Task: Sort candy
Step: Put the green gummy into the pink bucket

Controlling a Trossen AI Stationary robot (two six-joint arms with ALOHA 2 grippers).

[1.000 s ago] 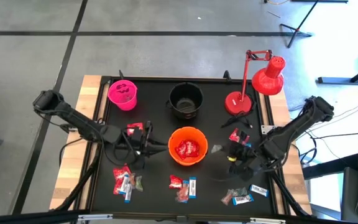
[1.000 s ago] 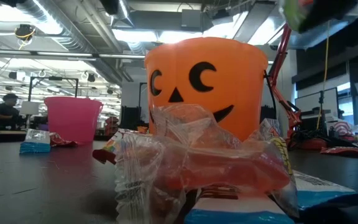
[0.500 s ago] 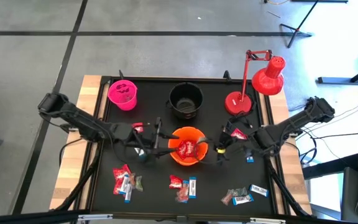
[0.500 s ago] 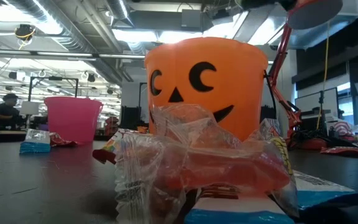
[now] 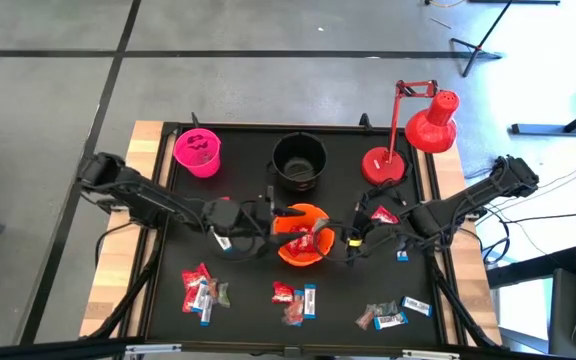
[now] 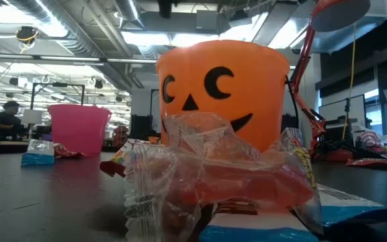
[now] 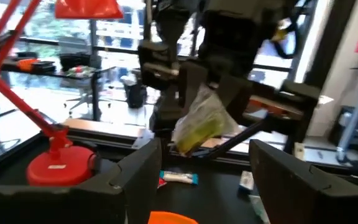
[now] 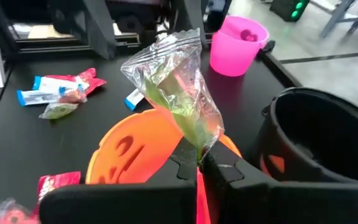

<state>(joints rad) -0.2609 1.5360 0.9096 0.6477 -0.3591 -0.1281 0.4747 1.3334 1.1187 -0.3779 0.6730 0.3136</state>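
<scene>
My right gripper (image 8: 199, 163) is shut on a clear candy packet with greenish contents (image 8: 176, 87), just right of the orange bucket (image 5: 303, 235) in the high view. The left wrist view shows that packet (image 7: 201, 121) straight ahead. My left gripper (image 5: 271, 212) hovers open at the bucket's left rim with nothing between its fingers (image 7: 138, 180). Red candy (image 5: 306, 238) lies inside the orange bucket. More candy lies in loose heaps on the table's near part (image 5: 203, 290), (image 5: 295, 300), (image 5: 393, 315). My right gripper pinches the clear packet by one gathered end (image 8: 197, 144) between its two fingers. The fingers come from the table's right, slanting down. The packet sticks out past the fingertips, lifted clear, over the orange bucket's rim (image 8: 135, 146).
A black bucket (image 5: 298, 160) and a pink bucket (image 5: 198, 152) stand toward the far edge. A red desk lamp (image 5: 388, 160) stands at the far right. A red packet (image 5: 383, 215) and a blue bar (image 5: 403, 255) lie by the right arm.
My left gripper has gone toward the table's right, up to the orange bucket's left rim. My right gripper has carried the clear packet up and toward the table's left, a short way to the bucket's right side, then kept still.
</scene>
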